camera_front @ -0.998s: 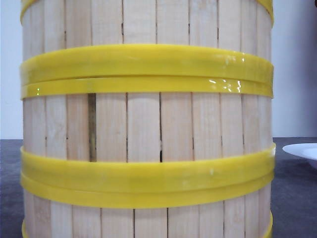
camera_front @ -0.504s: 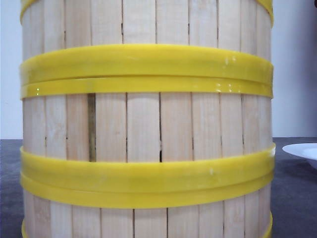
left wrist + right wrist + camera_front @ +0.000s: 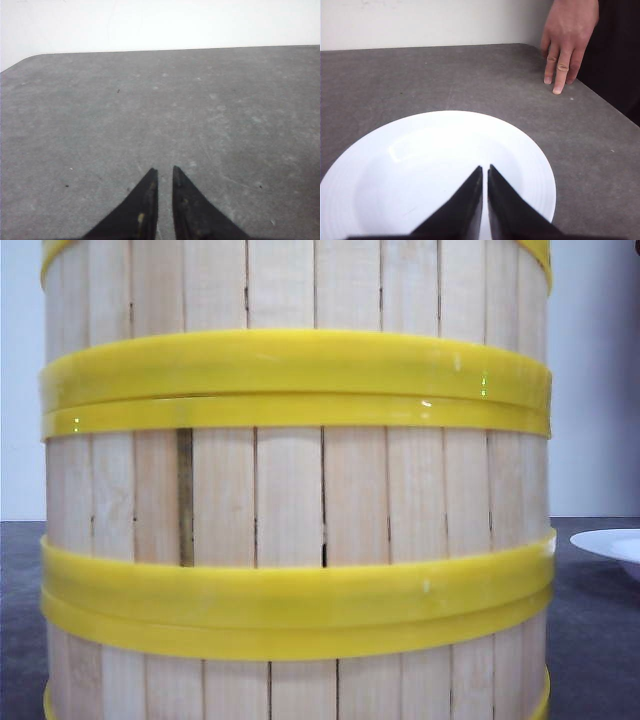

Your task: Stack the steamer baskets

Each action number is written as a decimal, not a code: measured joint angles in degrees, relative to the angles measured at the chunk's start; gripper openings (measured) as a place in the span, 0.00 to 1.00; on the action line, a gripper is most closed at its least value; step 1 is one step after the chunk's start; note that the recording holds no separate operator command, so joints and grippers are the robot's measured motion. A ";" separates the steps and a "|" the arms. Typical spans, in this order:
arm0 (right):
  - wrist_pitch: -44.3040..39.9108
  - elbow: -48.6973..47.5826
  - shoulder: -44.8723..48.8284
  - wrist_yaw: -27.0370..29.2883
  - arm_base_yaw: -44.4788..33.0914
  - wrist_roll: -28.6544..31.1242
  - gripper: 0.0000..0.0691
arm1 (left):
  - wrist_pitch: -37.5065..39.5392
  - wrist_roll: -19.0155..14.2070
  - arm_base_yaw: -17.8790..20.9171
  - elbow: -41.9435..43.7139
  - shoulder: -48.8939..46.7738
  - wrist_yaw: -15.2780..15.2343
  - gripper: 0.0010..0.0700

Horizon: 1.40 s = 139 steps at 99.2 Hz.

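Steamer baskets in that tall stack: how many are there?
4 show: bottom basket, one above it, the next, and a rim corner at the top. The stack runs past the picture's edges, so more may be hidden.

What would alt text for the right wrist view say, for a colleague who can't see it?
The right gripper's black fingers, nearly closed and holding nothing, hang over a round white plate that looks empty, on a grey table. At the table's far corner a person's bare hand rests its fingertips on the surface.
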 joint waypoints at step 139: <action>1.25 -0.37 0.00 0.02 0.00 -0.42 0.02 | 0.00 0.00 0.00 0.00 0.00 0.00 0.02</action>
